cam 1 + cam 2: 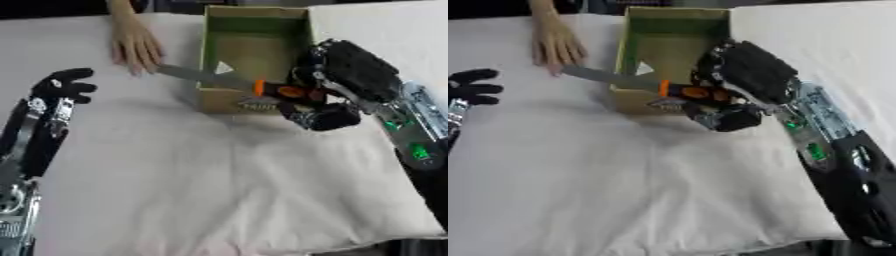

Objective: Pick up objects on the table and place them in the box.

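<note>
The right hand (337, 95), fingers curled around the handle of a knife (229, 81) whose blade lies across the near-left corner of the box (254, 37), is mid-placement and must next swing it inside; the left hand (63, 85) idles, fingers relaxed.

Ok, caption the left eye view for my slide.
Right hand holds a knife over the cardboard box; a person's hand rests near its blade.

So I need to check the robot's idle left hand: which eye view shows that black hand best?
The left eye view: the black left hand shows whole, fingers relaxed, with its silver-jointed forearm on the white cloth. In the right eye view it sits at the picture's left edge, the forearm mostly cut off.
</note>
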